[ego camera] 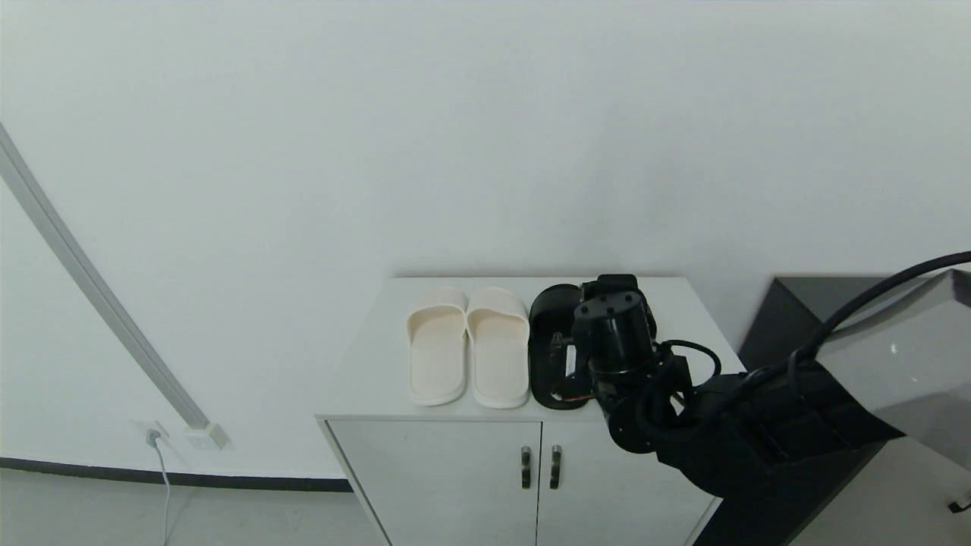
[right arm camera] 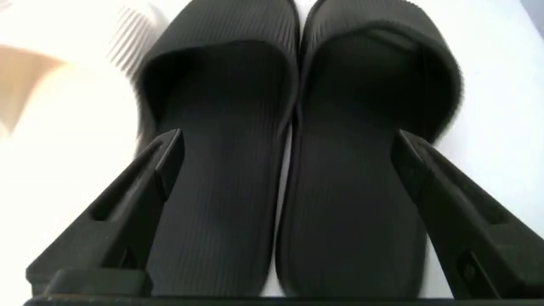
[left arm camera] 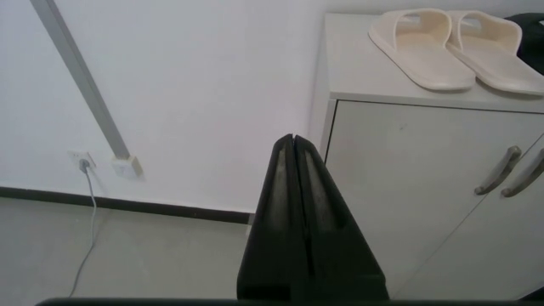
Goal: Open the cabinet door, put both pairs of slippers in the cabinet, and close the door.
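Two pairs of slippers lie side by side on the cabinet top [ego camera: 372, 387] at mid-frame, cream pair [ego camera: 493, 349] left of black pair [ego camera: 550, 345], above doors [ego camera: 447, 485] that are shut. The right end effector [right arm camera: 287, 144] hangs wide open astride the black pair; the left end effector [left arm camera: 293, 144], closed and empty, is held back in front of the cabinet, at about the height of its top. The black pair looks ready to be taken: it wants gripping between the open jaws.

A grey conduit [ego camera: 91, 280] runs diagonally down the white wall [ego camera: 485, 114], ending beside a socket [ego camera: 154, 434] with a plugged-in cable [ego camera: 165, 485].
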